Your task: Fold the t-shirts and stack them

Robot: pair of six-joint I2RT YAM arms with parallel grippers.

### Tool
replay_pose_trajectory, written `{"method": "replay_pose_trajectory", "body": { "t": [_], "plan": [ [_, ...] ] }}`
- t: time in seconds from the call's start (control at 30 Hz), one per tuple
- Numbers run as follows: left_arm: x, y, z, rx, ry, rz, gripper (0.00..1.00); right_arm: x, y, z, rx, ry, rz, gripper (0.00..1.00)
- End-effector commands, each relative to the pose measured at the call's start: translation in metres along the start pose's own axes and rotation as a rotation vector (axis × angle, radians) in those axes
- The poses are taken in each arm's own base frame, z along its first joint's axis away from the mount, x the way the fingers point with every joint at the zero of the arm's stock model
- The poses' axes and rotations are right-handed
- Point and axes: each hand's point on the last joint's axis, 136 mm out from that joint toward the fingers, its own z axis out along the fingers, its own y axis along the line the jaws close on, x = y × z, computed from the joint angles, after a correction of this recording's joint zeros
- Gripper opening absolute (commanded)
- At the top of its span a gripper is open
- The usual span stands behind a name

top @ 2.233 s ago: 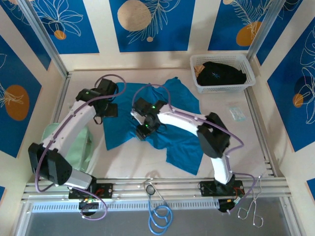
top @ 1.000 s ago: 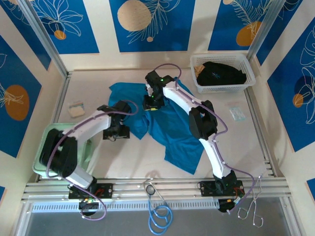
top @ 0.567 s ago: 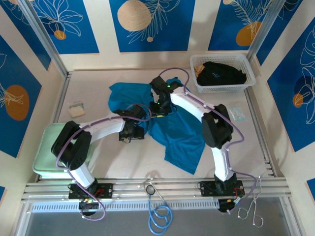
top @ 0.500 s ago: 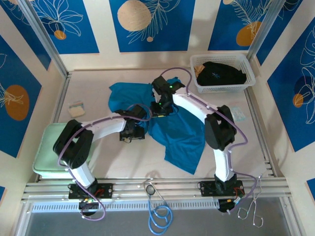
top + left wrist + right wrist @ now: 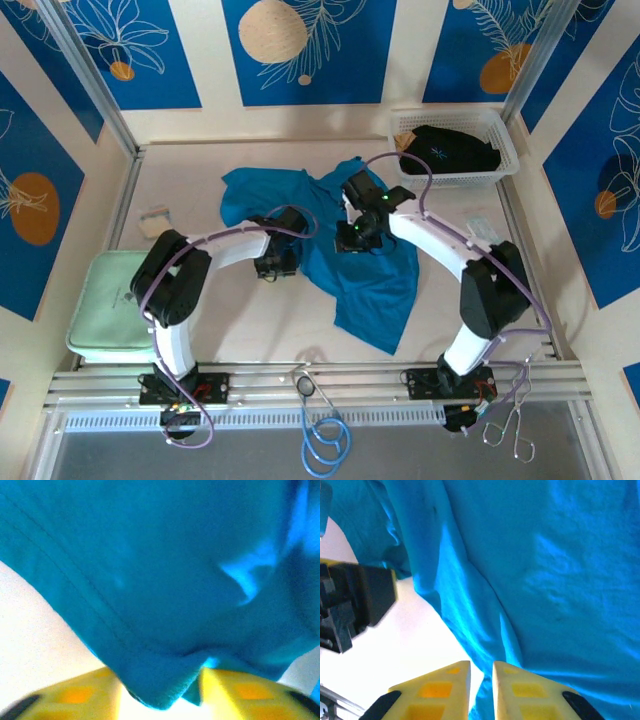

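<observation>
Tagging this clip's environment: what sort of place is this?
Probably a lab robot cell, not a home: metal frame rails along the near edge, printed blue-and-cream backdrop panels, and a teal t-shirt laid out as work material.

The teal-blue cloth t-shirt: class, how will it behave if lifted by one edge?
Probably floppy: the teal-blue cloth t-shirt lies rumpled in soft folds. Likely thin and light: its hem crumples into a bunch in the left wrist view.

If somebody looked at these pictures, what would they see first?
A crumpled teal-blue t-shirt lies across the middle of the table. The left gripper is closing on its cloth, and the right gripper is above it. Next you'd spot the black t-shirt sitting in the white basket at the far right corner.
</observation>
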Motion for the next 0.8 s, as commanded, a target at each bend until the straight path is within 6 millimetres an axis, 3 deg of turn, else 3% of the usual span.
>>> {"method": "replay_pose_trajectory", "body": {
  "t": [0.0, 0.13, 0.27, 0.5, 0.6, 0.77],
  "plan": [
    [0.007, 0.016, 0.021, -0.093, 0.018, 0.035, 0.25, 0.01, 0.002, -0.015, -0.04, -0.028, 0.023, 0.19],
    [0.003, 0.032, 0.008, -0.163, -0.016, 0.051, 0.0, 0.037, -0.01, -0.018, -0.037, -0.011, 0.081, 0.2],
    [-0.004, 0.052, -0.026, -0.234, -0.077, 0.07, 0.0, 0.069, -0.026, -0.015, -0.025, 0.017, 0.181, 0.21],
    [-0.003, 0.097, -0.116, -0.301, -0.194, 0.074, 0.0, 0.111, -0.05, 0.01, 0.008, 0.086, 0.359, 0.24],
    [0.006, 0.117, -0.137, -0.301, -0.209, 0.052, 0.0, 0.119, -0.065, 0.02, 0.064, 0.11, 0.432, 0.24],
    [0.024, 0.144, -0.141, -0.302, -0.203, 0.0, 0.0, 0.121, -0.1, 0.029, 0.197, 0.152, 0.598, 0.16]
  ]
}}
